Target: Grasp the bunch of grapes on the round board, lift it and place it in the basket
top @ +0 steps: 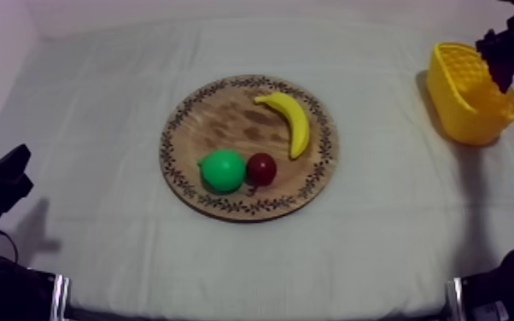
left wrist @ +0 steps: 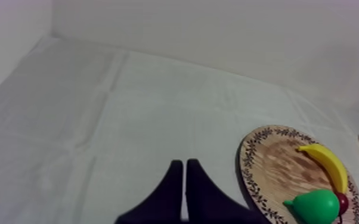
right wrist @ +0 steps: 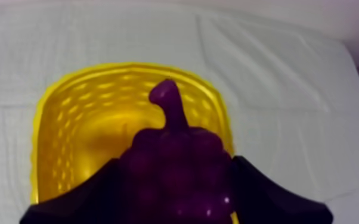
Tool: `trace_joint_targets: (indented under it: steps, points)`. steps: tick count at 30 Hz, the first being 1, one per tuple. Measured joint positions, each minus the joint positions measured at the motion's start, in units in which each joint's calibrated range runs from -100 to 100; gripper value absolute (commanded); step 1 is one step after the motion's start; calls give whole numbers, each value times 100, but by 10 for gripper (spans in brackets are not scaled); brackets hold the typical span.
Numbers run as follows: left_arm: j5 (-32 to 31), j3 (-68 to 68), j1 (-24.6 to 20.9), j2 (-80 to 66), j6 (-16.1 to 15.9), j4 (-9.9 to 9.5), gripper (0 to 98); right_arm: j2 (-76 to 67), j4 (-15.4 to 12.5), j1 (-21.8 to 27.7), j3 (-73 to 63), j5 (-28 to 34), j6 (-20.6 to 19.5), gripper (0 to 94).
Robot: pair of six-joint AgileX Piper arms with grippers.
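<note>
Black fingers of the right gripper (right wrist: 179, 199) were clamped on the bunch of grapes (right wrist: 176, 152), hanging over the mouth of the yellow basket (right wrist: 62, 119); the placing step seemed in hand. Next, those fingers needed to part over the hollow, clear of the rim. Meanwhile the left gripper (left wrist: 183, 179) lay pressed together near the wooden board (left wrist: 277, 161).
</note>
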Motion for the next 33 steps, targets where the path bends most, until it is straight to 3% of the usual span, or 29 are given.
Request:
trace_joint_targets:
  steps: [6,13,17,25,33]
  points:
    - [0,0,0,0,0,0,1,707,-83,-57,-141,-118,81,497]
    - [0,0,0,0,0,0,1,1322,-85,-87,-333,-283,-53,650]
    - [0,0,0,0,0,0,1,1445,-39,-120,-481,-289,-209,688]
    - [0,0,0,0,0,0,1,943,5,-99,-292,-339,-288,676]
    - [0,0,0,0,0,0,1,-498,-105,-60,354,-326,-113,589]
